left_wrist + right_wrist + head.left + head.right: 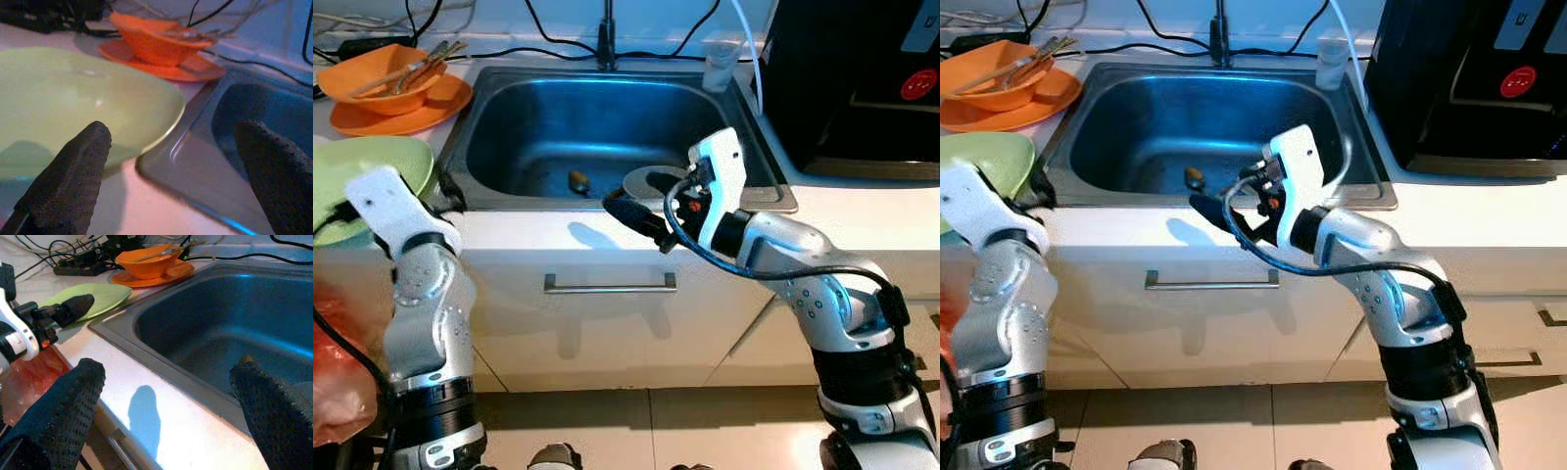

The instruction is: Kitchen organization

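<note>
The robot stands before a steel sink [509, 117] set in a white counter [862, 211]. The left gripper [161, 181] hovers at the counter's left end, fingers spread wide and empty, just beside the rim of a green plate [372, 166] that lies flat at the sink's left edge. The right gripper [636, 217] hangs over the sink's front rim, also wide open and holding nothing (the right wrist view shows both fingers [68, 411] well apart, with the basin between them).

Behind the green plate sits an orange bowl [382, 83] on an orange plate [401, 117], with utensils [421, 64] resting in the bowl. A small brown scrap [578, 180] lies on the sink floor near the drain, and a round grey piece [651, 182] sits close by the right gripper. A clear cup [720, 64] stands at the back right corner, next to a black appliance [852, 78]. A drawer handle [610, 284] runs below the counter.

The step in hand appears to be a grasp of the green plate by the left gripper. To do it well, one finger should probably slide under the raised rim nearest the sink while the other comes down on top, so that the pinch falls across the rim rather than on the flat. The plate is shallow and smooth, so a shallow bite may slip; a deeper reach before closing seems wise. The lift should stay level and clear of the orange stack and the cables [558, 44] behind.
</note>
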You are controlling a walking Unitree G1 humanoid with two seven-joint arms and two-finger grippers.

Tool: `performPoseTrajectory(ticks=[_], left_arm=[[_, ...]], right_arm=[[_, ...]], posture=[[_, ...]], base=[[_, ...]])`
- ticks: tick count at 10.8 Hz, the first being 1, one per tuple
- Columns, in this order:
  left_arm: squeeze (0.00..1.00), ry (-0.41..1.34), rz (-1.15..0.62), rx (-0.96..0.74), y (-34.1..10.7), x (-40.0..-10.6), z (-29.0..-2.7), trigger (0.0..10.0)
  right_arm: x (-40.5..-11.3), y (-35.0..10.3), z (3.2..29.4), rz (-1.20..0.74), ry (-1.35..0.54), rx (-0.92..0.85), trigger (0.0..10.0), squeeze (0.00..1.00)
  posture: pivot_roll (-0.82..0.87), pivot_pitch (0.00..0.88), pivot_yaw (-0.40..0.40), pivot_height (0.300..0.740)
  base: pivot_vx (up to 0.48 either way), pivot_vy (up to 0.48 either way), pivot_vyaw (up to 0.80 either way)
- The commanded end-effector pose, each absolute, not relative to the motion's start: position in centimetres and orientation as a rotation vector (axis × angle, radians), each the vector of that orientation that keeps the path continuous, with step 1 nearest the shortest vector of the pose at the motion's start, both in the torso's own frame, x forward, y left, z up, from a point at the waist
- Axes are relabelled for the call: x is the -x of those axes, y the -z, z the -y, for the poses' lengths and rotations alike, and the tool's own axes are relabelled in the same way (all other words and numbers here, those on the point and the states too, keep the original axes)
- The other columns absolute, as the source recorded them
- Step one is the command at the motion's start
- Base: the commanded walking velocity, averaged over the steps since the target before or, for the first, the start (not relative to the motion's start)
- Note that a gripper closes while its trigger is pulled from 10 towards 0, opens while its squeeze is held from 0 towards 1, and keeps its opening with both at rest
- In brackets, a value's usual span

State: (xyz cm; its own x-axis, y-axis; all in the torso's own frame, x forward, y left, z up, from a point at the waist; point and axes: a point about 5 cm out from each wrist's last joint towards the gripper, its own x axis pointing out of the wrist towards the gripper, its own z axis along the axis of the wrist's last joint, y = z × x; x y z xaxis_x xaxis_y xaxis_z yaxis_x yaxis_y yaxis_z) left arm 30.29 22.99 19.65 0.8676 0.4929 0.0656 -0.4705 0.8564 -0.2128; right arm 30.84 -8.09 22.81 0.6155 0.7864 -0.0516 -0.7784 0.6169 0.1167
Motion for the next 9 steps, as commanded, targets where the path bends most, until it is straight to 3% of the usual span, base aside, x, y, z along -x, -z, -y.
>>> performPoseTrajectory(ticks=[1,4,9], left_arm=[[1.00,-0.509,0.113,0.182,-19.6,-29.8,-23.0,10.0],[1.00,-0.569,0.110,0.318,-18.5,-27.7,-23.6,10.0],[1.00,-0.630,0.097,0.338,-18.5,-27.3,-25.0,10.0]], right_arm=[[-30.9,-22.9,8.0,-0.094,-0.916,-0.081,10.0,0.08],[-31.5,-22.8,7.5,-0.104,-0.950,-0.074,10.0,0.09],[-31.9,-22.8,6.8,-0.100,-0.989,-0.068,10.0,0.09]], posture=[[0.16,0.093,-0.043,0.740],[0.19,0.098,-0.082,0.740],[0.21,0.095,-0.098,0.740]], base=[[0.000,0.000,0.00],[0.000,0.000,0.00],[0.000,0.000,0.00]])
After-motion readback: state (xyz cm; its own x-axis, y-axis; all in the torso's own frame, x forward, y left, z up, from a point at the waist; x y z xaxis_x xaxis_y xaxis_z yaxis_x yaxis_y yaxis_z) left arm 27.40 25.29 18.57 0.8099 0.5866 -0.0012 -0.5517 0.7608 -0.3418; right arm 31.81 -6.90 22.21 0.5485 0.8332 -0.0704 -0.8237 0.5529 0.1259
